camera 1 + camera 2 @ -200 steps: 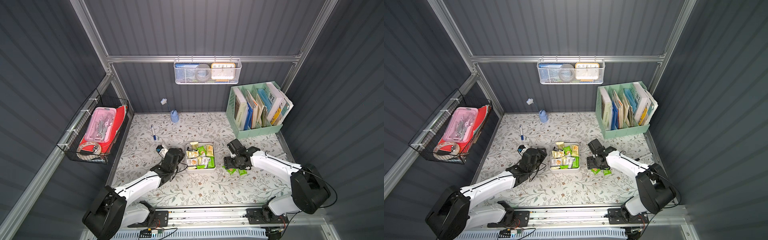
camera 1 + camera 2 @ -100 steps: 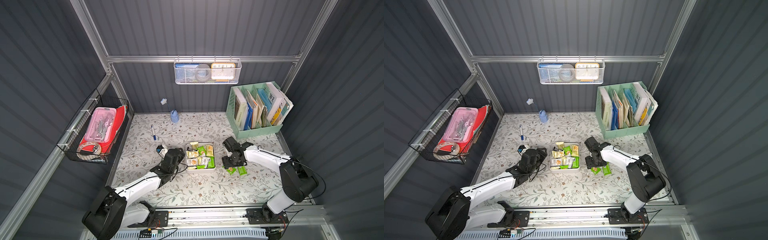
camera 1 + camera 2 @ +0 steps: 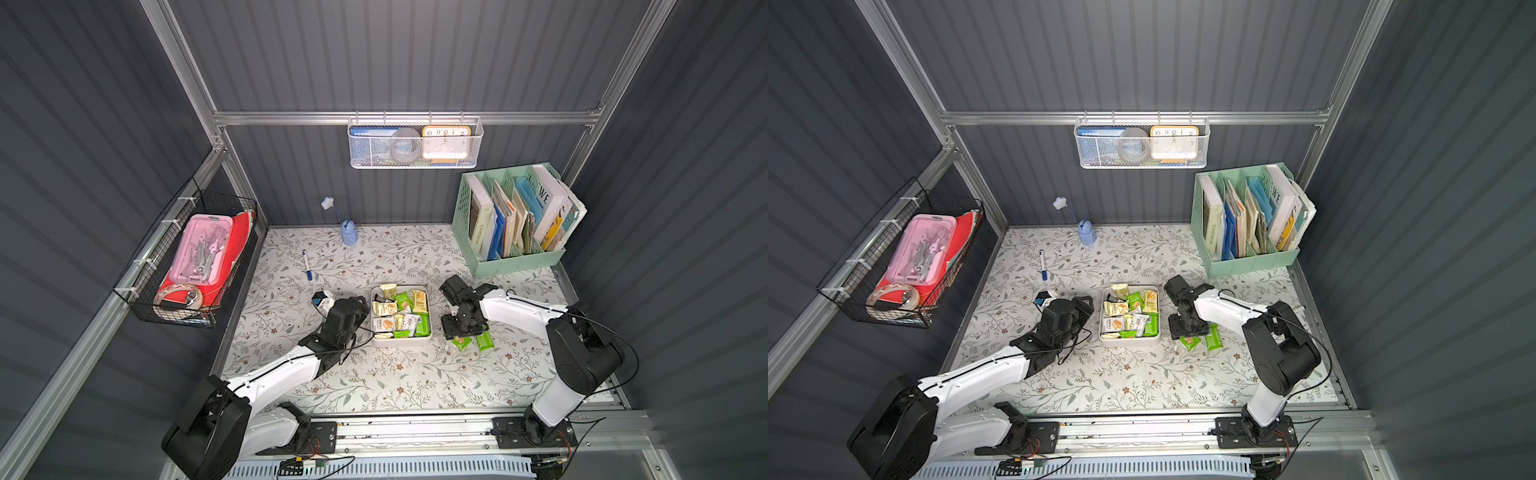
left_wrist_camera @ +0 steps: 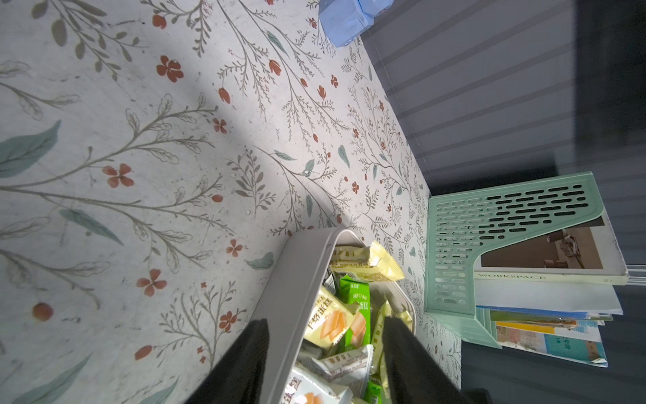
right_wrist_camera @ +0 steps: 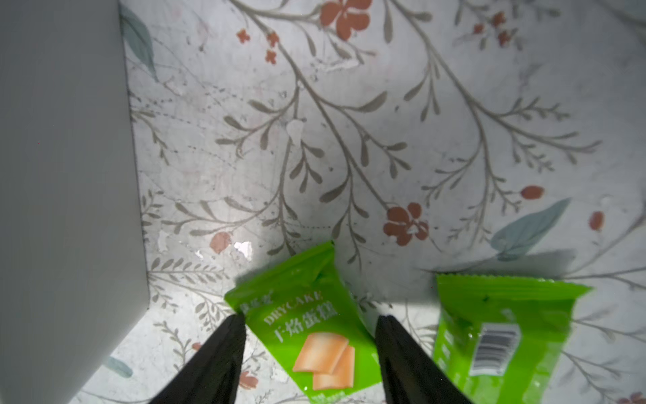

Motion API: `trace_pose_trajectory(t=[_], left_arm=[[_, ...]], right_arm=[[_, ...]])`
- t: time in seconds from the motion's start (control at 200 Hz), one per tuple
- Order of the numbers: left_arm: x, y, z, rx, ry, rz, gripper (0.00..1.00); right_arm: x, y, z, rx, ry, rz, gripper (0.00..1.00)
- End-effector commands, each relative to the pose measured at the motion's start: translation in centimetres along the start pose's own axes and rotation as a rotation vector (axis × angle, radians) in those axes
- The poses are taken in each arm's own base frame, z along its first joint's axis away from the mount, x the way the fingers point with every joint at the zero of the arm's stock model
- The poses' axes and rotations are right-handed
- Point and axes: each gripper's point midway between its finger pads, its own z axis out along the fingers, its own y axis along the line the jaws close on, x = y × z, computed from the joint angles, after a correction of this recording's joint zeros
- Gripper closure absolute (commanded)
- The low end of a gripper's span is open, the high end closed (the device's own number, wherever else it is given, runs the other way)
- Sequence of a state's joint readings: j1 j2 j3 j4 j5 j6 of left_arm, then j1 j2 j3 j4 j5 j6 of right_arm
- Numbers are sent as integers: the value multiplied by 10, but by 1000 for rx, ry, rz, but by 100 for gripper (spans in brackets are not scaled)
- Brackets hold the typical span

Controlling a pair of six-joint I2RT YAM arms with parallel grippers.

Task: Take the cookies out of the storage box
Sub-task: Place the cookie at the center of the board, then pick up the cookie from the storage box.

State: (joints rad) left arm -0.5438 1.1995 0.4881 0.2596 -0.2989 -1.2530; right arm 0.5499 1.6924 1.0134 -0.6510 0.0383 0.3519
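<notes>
Right claw point(image 5: 309, 318) is low over the surface point(image 3: 374, 374), jaws apart either side of a green packet point(image 5: 314, 335) lying flat (contact unclear). A second green packet point(image 5: 503, 332) lies just beside it, barcode up. Both lie outside the storage box point(image 3: 401, 341), near its right wall. Left claw point(image 4: 327, 321) is spread, straddling the box's left wall, one finger outside, one over the cookies point(image 3: 399, 311) heaped inside. Mint file holder point(image 3: 515, 262) stands behind.
</notes>
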Motion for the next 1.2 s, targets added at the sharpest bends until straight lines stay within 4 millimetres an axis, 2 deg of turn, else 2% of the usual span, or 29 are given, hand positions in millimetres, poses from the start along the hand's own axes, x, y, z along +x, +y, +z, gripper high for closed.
trace_pose_trajectory(t=[0.0, 0.235, 0.315, 0.445, 0.605, 0.89, 1.036, 1.191], left_arm=[[-2, 6, -3, -9, -8, 12, 42], [-2, 6, -3, -6, -7, 13, 42], [-1, 4, -2, -1, -2, 22, 42], [0, -2, -2, 12, 8, 56, 42], [3, -15, 1, 30, 37, 149, 40], [23, -61, 19, 124, 180, 416, 41], [33, -69, 32, 106, 253, 522, 43], [41, -81, 36, 131, 311, 643, 45]], right_arm=[[3, -6, 3, 37, 11, 60, 37], [8, -32, 1, 146, -38, 169, 37], [8, -34, -2, 140, -60, 208, 37], [2, -16, -11, 26, -86, 210, 32], [-21, 1, -45, -99, -216, 217, 27], [-59, 55, -86, -379, -357, 144, 35], [-65, 57, -92, -385, -383, 132, 35], [-63, 46, -93, -348, -413, 152, 35]])
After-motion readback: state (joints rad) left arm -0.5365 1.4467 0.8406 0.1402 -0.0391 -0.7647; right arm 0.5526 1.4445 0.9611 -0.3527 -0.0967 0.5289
